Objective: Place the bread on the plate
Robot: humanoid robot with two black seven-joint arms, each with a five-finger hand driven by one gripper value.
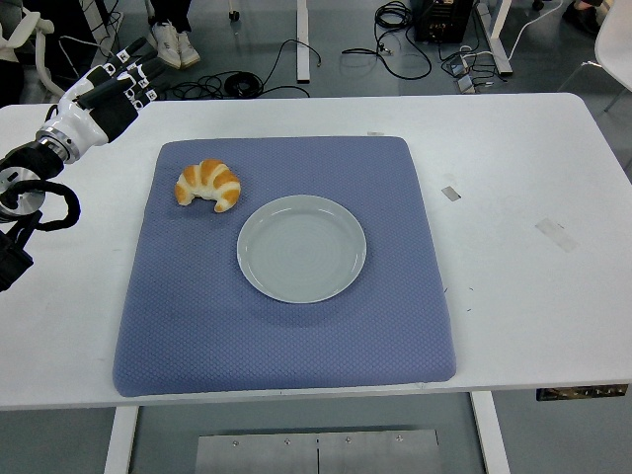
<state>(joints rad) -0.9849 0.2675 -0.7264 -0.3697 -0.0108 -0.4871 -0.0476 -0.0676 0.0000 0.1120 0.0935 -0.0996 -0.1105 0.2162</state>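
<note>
A golden croissant (208,185) lies on the blue mat (286,326), near its far left corner. Just to its right, mid-mat, sits an empty pale grey plate (301,248); croissant and plate are a small gap apart. My left hand (123,84) hovers over the table's far left corner, up and to the left of the croissant and well apart from it. Its fingers are stretched out and hold nothing. The right arm does not show.
The white table (523,197) carries small strips of tape (556,234) to the right of the mat. Beyond the far edge are cables, table legs and a person's shoes (173,41) on the floor.
</note>
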